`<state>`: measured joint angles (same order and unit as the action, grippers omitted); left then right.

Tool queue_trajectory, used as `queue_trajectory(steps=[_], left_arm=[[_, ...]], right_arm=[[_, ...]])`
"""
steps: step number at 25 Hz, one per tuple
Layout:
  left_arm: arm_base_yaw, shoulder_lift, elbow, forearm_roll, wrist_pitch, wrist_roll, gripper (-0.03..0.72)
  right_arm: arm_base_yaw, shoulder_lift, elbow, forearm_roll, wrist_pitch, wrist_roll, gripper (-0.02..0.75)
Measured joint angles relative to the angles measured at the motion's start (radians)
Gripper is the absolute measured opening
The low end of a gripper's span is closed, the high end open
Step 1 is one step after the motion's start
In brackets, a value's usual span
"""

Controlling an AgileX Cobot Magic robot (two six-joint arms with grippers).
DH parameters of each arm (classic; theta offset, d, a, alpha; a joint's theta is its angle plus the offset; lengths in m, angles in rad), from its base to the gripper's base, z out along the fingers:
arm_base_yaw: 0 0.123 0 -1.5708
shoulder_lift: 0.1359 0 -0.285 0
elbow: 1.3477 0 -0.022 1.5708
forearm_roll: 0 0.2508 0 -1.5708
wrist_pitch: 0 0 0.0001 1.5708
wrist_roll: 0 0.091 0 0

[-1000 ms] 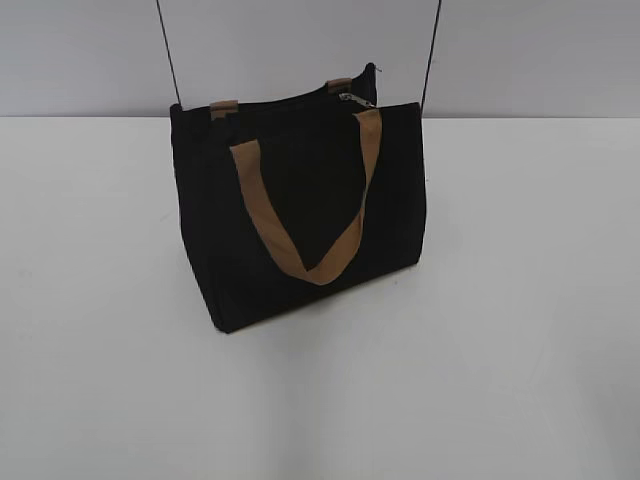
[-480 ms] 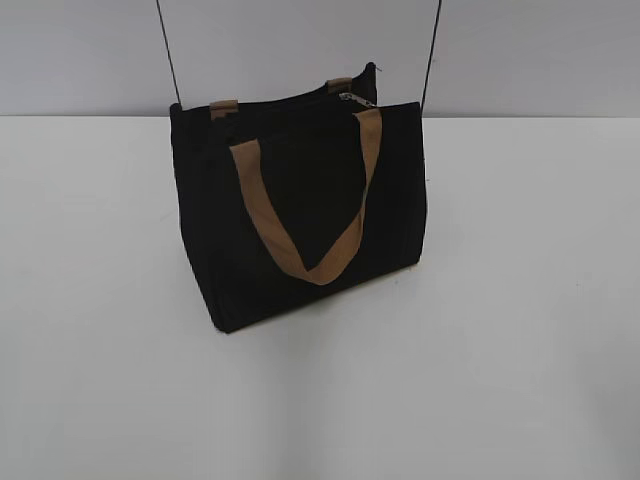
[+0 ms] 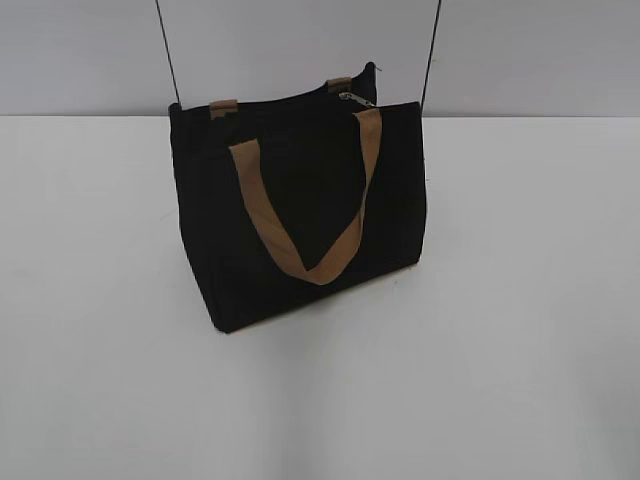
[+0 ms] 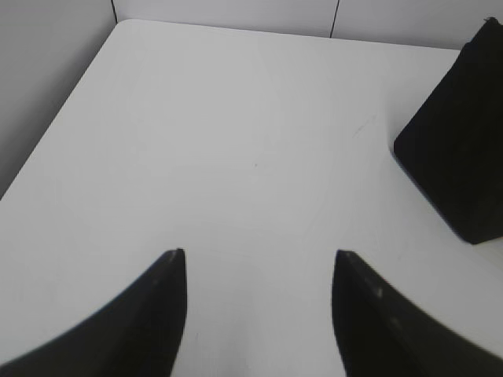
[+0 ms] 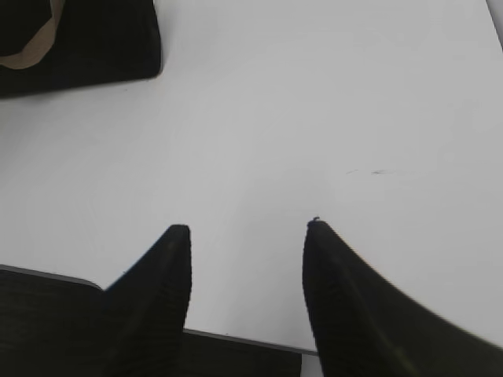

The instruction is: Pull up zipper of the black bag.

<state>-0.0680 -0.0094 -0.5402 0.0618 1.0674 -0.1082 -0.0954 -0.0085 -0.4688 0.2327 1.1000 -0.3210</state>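
Note:
The black bag (image 3: 300,215) stands upright on the white table in the exterior view, with a tan loop handle (image 3: 310,215) hanging down its front. The zipper's silver pull (image 3: 354,98) sits at the right end of the bag's top edge. Neither gripper shows in the exterior view. My left gripper (image 4: 258,255) is open and empty over bare table, with a corner of the bag (image 4: 460,149) far to its right. My right gripper (image 5: 250,229) is open and empty near the table's front edge, with the bag (image 5: 86,39) at the upper left.
Two thin black cords (image 3: 168,50) rise from the bag's ends out of the top of the view. A grey wall (image 3: 520,50) runs behind the table. The table's left edge (image 4: 55,133) and front edge (image 5: 236,339) show in the wrist views.

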Motion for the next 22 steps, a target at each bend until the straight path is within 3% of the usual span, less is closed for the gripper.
queue_trajectory(steps=[22], left_arm=[[0.000, 0.000, 0.000, 0.000, 0.000, 0.000, 0.442]], right_arm=[[0.000, 0.000, 0.000, 0.002, 0.000, 0.001, 0.358]])
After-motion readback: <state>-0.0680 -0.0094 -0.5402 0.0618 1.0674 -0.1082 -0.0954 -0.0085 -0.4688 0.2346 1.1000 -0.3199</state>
